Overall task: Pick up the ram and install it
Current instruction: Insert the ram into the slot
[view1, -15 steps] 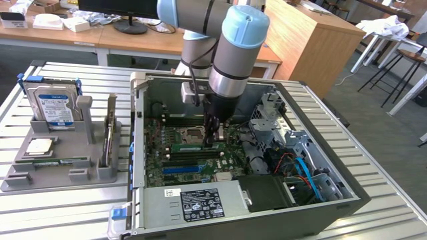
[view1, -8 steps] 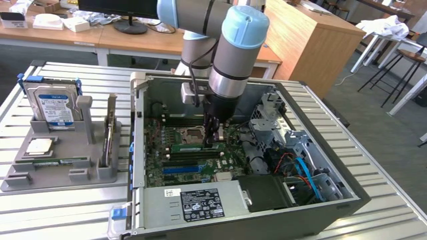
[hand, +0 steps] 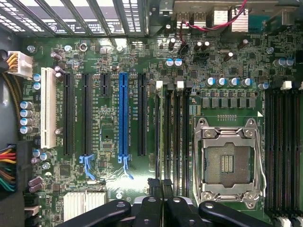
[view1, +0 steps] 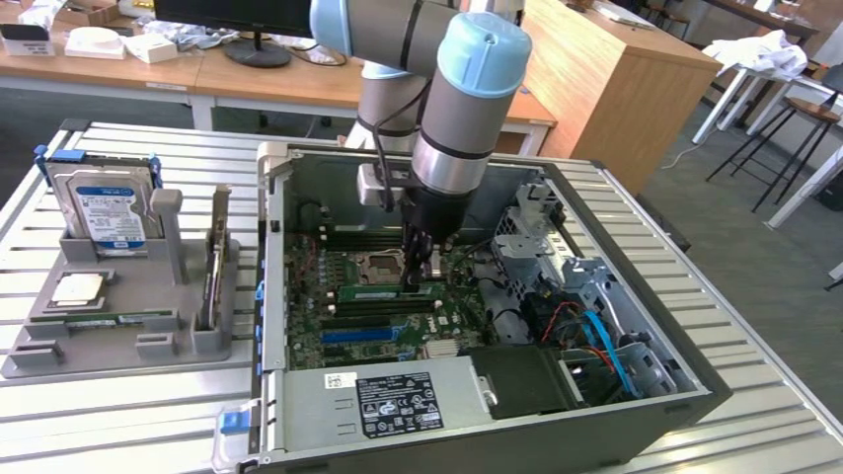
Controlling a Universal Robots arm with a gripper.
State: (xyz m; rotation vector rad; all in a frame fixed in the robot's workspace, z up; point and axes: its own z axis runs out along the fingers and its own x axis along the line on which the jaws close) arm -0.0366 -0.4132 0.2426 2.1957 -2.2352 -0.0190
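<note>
My gripper [view1: 424, 279] reaches down into the open computer case [view1: 685, 380], over the motherboard [view1: 330, 341]. It is shut on the ram [view1: 385, 292], a long green stick held on edge and level, right above the memory slots beside the processor socket [view1: 382, 265]. In the wrist view the black fingers [hand: 154, 185] meet at the gripper [hand: 161, 185]. From them the ram [hand: 164, 142] runs edge-on along the memory slots [hand: 175, 137], next to the empty socket [hand: 229, 163]. Whether the stick is seated in a slot I cannot tell.
A grey parts tray [view1: 39, 355] stands at the exterior view's left. It holds a blue-labelled hard drive [view1: 110, 212], a square silver chip [view1: 77, 288] and an upright card [view1: 215, 262]. Inside the case are the power supply [view1: 395, 400], a drive cage [view1: 534, 232] and cables [view1: 593, 331].
</note>
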